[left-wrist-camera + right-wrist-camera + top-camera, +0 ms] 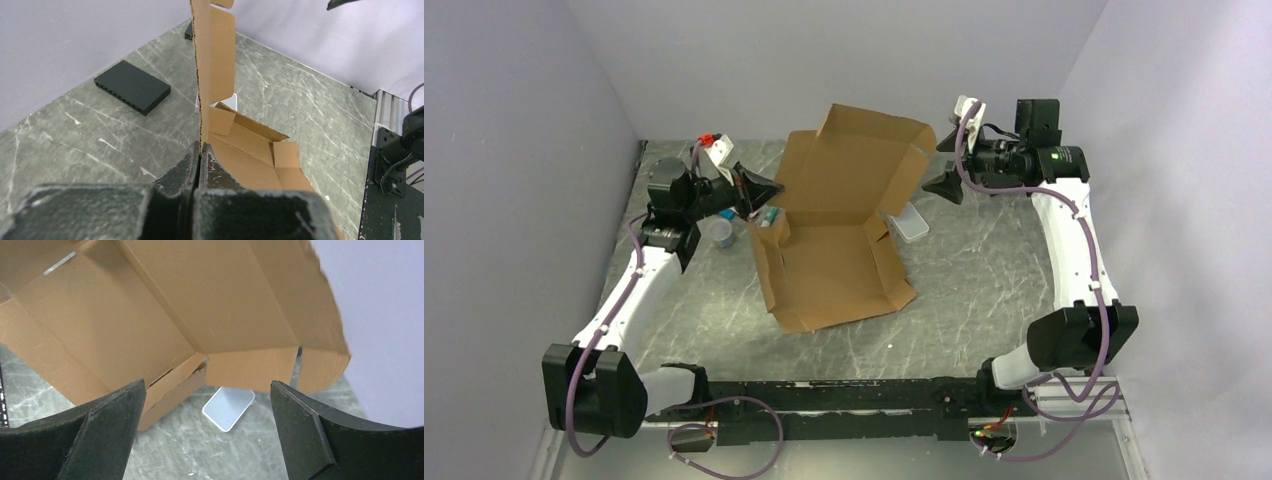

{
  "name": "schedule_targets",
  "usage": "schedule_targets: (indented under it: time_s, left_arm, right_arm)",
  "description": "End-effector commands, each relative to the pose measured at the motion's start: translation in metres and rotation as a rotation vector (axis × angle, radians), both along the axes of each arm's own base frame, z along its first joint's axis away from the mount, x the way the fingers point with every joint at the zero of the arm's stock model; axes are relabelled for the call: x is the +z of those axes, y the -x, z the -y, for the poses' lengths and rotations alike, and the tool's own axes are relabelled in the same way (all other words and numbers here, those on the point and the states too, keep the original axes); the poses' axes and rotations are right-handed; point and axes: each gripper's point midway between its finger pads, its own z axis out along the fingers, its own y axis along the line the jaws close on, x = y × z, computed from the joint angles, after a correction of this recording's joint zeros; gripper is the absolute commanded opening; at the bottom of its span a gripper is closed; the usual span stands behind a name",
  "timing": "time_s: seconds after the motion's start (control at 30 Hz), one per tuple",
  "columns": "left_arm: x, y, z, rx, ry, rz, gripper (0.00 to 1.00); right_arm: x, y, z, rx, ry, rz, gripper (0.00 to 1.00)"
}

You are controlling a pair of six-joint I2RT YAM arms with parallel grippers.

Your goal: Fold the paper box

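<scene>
Top external view: the paper box (829, 265) sits mid-table (984, 270), its base lying flat and its lid standing up toward the back wall. The left gripper (764, 188) is pinched shut on the lid's left edge. The right gripper (946, 165) hangs wide open just beside the lid's right flap, holding nothing. I'd say the left should hold the lid steady while the right pushes that flap inward, squarely along its crease.

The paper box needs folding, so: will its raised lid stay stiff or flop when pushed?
Probably stiff: the paper box holds its raised panel unbowed, pinched only at an edge by the left gripper. Likely light; it should hinge at its creases.
</scene>
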Motion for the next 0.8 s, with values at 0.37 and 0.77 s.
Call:
schedule_targets:
  time_s: [0.37,0.77]
  left_arm:
    - [0.026,0.034,0.025,-0.175,0.010,0.150,0.00]
    - [0.025,0.045,0.034,-0.230,0.006,0.174,0.00]
  right_arm:
    - [0.063,-0.014,-0.047,0.099,0.124,0.209,1.00]
    - [0.053,-0.022,-0.053,0.126,0.192,0.236,0.99]
